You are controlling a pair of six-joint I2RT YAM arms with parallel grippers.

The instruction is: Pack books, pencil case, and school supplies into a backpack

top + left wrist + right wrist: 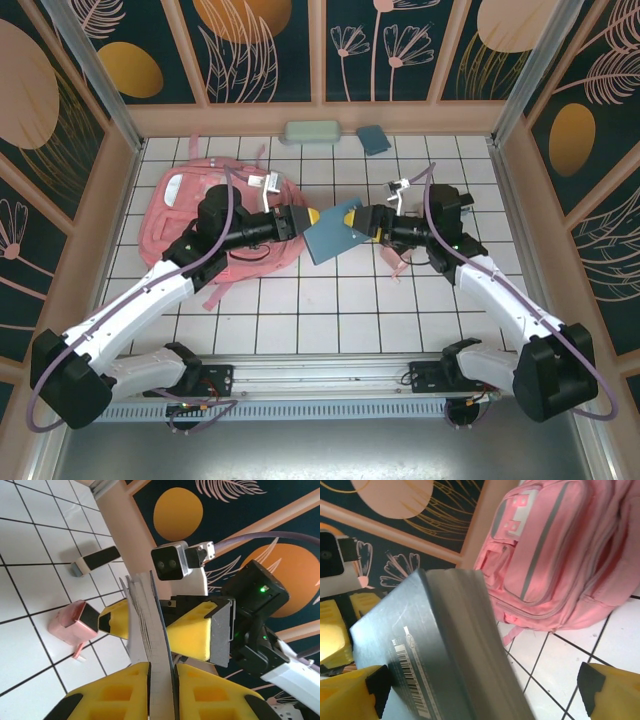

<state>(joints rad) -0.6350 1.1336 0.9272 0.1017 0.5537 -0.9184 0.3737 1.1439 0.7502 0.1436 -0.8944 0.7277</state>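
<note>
Blue book (330, 238): tilted, off the surface (340, 310), just right of the backpack (190, 205), between both hands.
Around: pencil case (311, 132) and teal pad (374, 139) beyond the backpack, by the far wall; pink gadget (75, 625) and black bar (95, 560) on the tiles farther right.
In the way: left forearm lying over the backpack's right side.
Left hand (305, 219): clamped on the book's backpack-side edge.
Right hand (364, 222): fingers apart around the opposite edge, one against the cover, a gap at the other.
Arms: stretched inward, meeting right of the backpack.
</note>
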